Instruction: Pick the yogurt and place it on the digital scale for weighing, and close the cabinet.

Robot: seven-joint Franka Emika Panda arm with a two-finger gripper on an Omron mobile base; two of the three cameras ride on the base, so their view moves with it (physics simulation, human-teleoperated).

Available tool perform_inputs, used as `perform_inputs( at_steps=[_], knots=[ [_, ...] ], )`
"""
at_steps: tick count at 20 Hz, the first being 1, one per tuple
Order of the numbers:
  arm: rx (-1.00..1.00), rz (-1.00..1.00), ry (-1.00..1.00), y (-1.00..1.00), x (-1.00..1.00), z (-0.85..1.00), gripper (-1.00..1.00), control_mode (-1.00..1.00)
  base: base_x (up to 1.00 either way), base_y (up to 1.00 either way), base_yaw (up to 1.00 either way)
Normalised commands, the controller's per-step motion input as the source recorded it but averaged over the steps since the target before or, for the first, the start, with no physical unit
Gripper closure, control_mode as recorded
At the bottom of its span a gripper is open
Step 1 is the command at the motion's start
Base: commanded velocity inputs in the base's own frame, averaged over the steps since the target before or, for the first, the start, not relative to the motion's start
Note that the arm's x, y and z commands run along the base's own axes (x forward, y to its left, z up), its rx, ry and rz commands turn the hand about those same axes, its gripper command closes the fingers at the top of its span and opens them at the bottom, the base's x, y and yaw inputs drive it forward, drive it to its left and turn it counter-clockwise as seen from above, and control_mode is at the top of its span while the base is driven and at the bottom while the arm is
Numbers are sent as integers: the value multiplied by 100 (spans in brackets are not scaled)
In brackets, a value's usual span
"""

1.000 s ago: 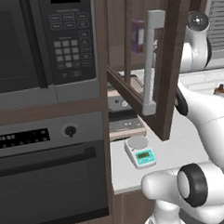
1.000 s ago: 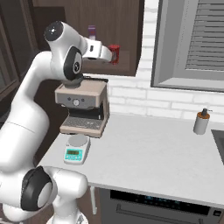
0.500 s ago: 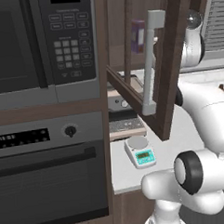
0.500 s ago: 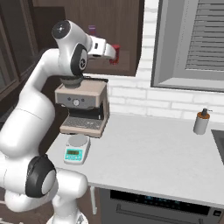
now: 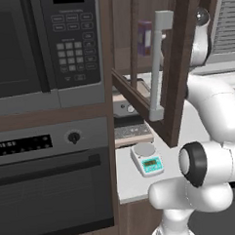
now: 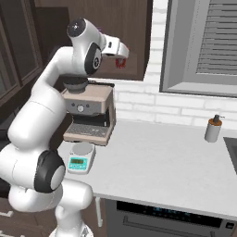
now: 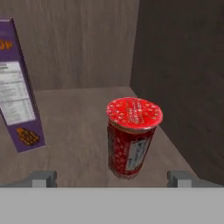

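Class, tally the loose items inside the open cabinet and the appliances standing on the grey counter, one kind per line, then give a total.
Yogurt cups: 1
Purple box: 1
Digital scale: 1
Coffee machine: 1
Soap bottle: 1
Total: 5

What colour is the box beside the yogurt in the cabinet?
Purple, with a white nutrition panel; the box shows best in the hand view.

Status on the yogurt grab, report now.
Tool open, lined up on yogurt. Yogurt upright on cabinet shelf, not gripped. Purple box stands apart, clear of approach. Cabinet door open; digital scale bare.
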Motion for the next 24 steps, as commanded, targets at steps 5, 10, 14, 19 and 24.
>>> perform_inputs(
  at_steps=[5, 10, 14, 19, 24],
  knots=[
    [0, 0, -1, -8, 32, 4, -100, -100, 0, 0, 0],
    [0, 0, 0, -11, 30, 0, -100, -100, 0, 0, 0],
    [0, 0, 0, -13, 22, 0, -100, -100, 0, 0, 0],
    [0, 0, 0, -18, 6, 0, -100, -100, 0, 0, 0],
    [2, 0, 0, -24, 6, 0, -100, -100, 0, 0, 0]
  ],
)
